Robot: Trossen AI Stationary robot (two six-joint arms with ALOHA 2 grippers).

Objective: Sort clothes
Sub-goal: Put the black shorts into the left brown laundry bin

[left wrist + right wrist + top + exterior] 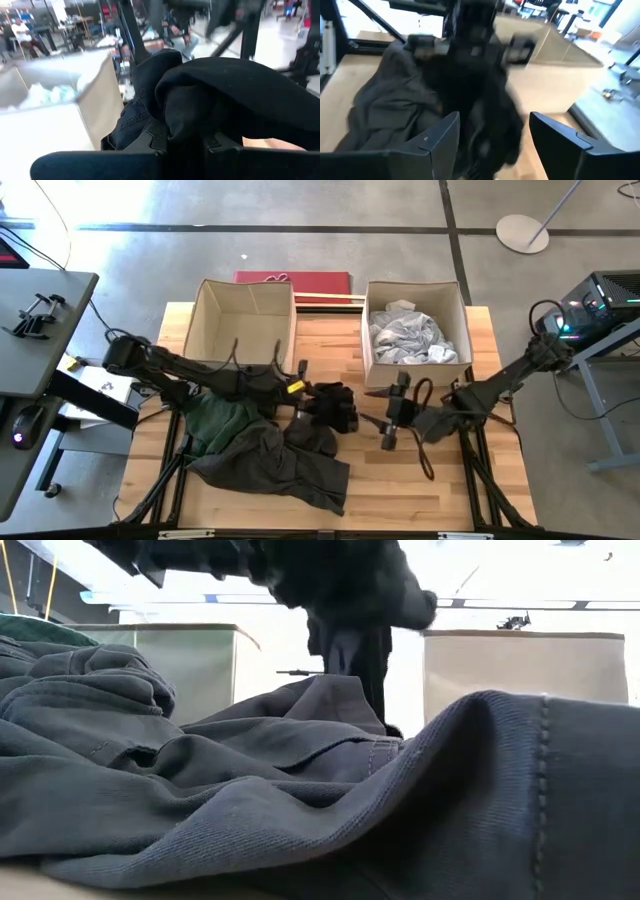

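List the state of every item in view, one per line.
Left box: empty.
Right box: holds white and grey clothes.
Black garment: lifted, gripped by the left gripper.
Green garment: crumpled on the table.
Charcoal garment: heaped on the table.
Right gripper: fingers open, holding nothing.

A black garment is clamped in the left gripper at 6 o'clock and fills the centre. A beige box at 9 o'clock holds white clothes. People are at 10 o'clock.
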